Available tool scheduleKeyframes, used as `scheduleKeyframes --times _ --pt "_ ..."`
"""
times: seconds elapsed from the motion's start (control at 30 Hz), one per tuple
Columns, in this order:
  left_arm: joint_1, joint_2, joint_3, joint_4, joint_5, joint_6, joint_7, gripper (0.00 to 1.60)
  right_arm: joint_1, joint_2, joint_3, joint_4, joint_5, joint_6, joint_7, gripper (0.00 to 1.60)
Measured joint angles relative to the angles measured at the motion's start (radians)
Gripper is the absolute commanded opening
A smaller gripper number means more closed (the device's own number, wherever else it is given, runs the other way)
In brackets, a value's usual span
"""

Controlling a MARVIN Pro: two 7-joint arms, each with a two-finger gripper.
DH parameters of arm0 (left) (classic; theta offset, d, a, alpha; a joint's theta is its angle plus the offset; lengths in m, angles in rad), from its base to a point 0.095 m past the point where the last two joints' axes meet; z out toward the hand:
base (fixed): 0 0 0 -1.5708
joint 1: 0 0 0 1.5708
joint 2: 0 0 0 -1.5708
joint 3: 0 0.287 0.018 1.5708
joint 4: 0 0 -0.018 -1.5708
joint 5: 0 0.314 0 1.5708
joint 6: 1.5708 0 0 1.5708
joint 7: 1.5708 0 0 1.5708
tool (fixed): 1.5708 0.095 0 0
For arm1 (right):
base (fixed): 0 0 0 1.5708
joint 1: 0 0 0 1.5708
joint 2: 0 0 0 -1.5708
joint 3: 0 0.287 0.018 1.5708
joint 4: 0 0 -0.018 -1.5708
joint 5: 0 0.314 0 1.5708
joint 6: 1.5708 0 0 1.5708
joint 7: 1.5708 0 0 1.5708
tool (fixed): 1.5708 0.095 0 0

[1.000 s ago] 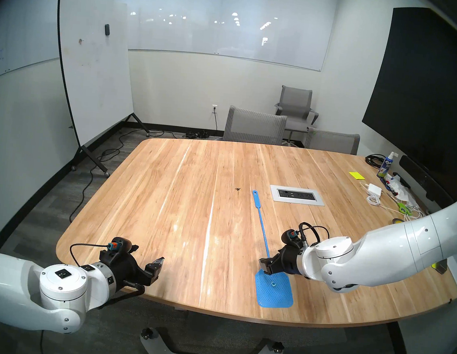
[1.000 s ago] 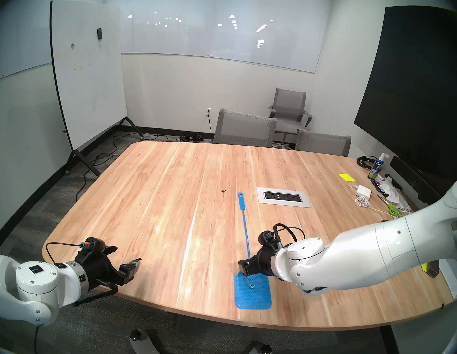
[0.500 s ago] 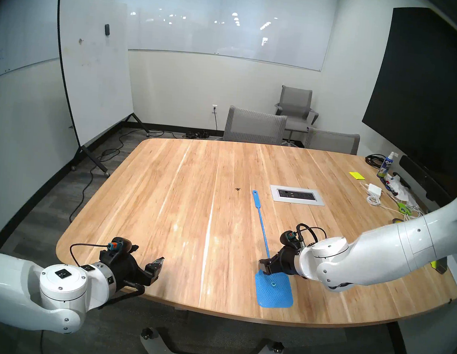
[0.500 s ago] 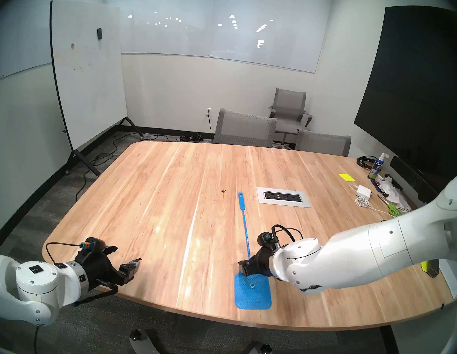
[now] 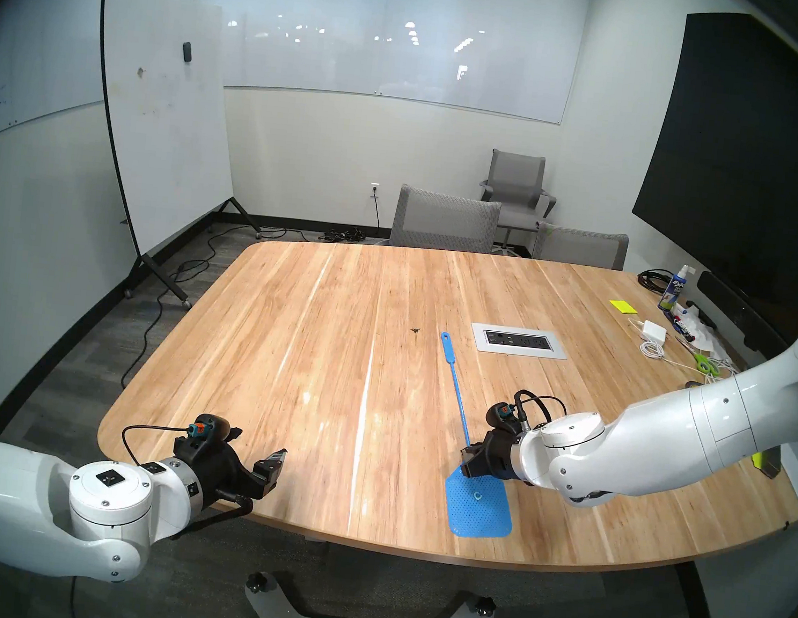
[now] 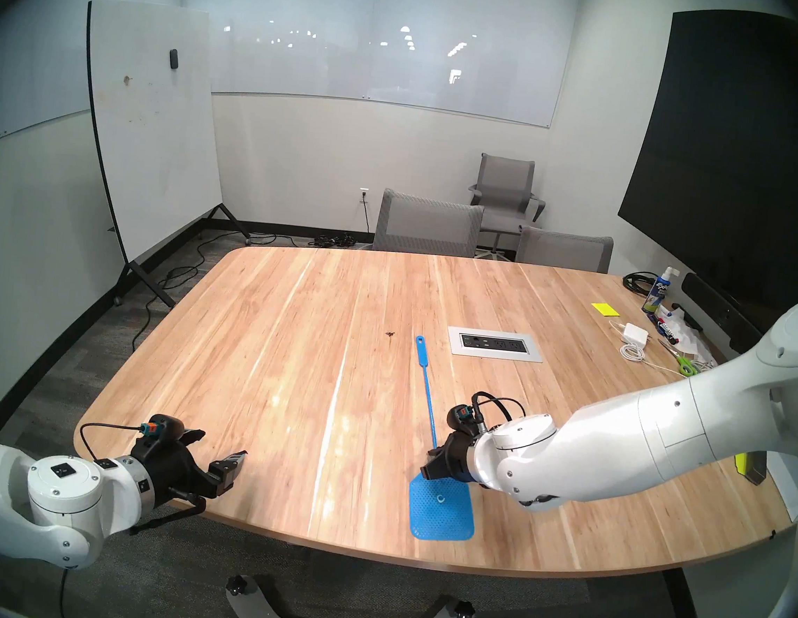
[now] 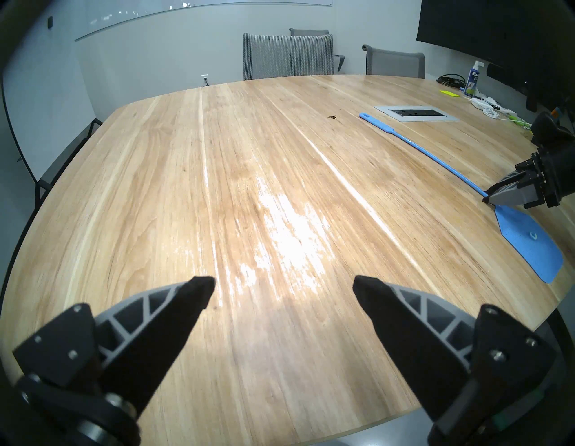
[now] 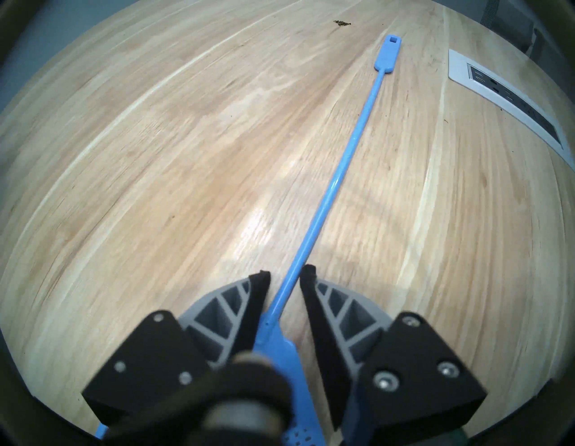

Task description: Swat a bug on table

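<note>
The bug (image 5: 415,330) sits out on the bare middle of the wooden table (image 5: 282,387), a small dark speck with thin legs, well apart from both arms and with nothing lying over it. Just to its right lies the far end of the blue fly swatter (image 5: 457,394), whose thin handle runs back toward the near edge and ends in a flat perforated head lying on the wood. The right gripper (image 5: 466,461) is down at the neck where handle meets head; in the right wrist view its two fingers (image 8: 259,289) stand on either side of the handle with a narrow gap on each side (close around it, but not yet pinching it), and the swatter lies flat on the table. The left gripper (image 5: 275,466) hangs over the near left corner of the table with its fingers spread wide and nothing between them. To the right of the swatter's tip a silver outlet panel (image 5: 519,341) is set into the tabletop. Along the far right edge there is clutter: a spray bottle (image 5: 674,289), a yellow pad of sticky notes (image 5: 621,306), a white charger (image 5: 654,331) with its cord, and green scissors (image 5: 703,363). Two gray chairs (image 5: 446,220) are pushed up to the far side, and a rolling whiteboard (image 5: 162,123) stands to the left.
</note>
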Motion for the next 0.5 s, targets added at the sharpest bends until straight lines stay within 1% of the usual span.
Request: scheduleKeyframes --times 0.03,0.07,0.1,0.13,0.17,0.2,0.23,0.5 --pt "0.0 0.0 0.0 0.0 0.0 0.0 0.0 1.6 0.0 -0.001 0.0 0.0 0.001 0.0 -0.002 0.57" --pt "0.0 0.0 0.0 0.0 0.0 0.0 0.0 1.6 0.0 -0.002 0.0 0.0 0.002 0.0 -0.004 0.54" --pt "0.0 0.0 0.0 0.0 0.0 0.0 0.0 1.6 0.0 -0.003 0.0 0.0 0.003 0.001 -0.006 0.46" --pt "0.0 0.0 0.0 0.0 0.0 0.0 0.0 1.6 0.0 -0.004 0.0 0.001 0.003 0.001 -0.009 0.42" --pt "0.0 0.0 0.0 0.0 0.0 0.0 0.0 1.6 0.0 -0.005 0.001 0.001 0.003 0.001 -0.01 0.34" --pt "0.0 0.0 0.0 0.0 0.0 0.0 0.0 1.6 0.0 -0.006 0.001 0.001 0.004 0.001 -0.012 0.29" --pt "0.0 0.0 0.0 0.0 0.0 0.0 0.0 1.6 0.0 -0.007 0.001 0.001 0.004 0.001 -0.014 0.0" --pt "-0.001 0.0 0.0 0.0 0.0 0.0 0.0 1.6 0.002 -0.011 0.002 0.001 0.005 -0.001 -0.03 0.0"
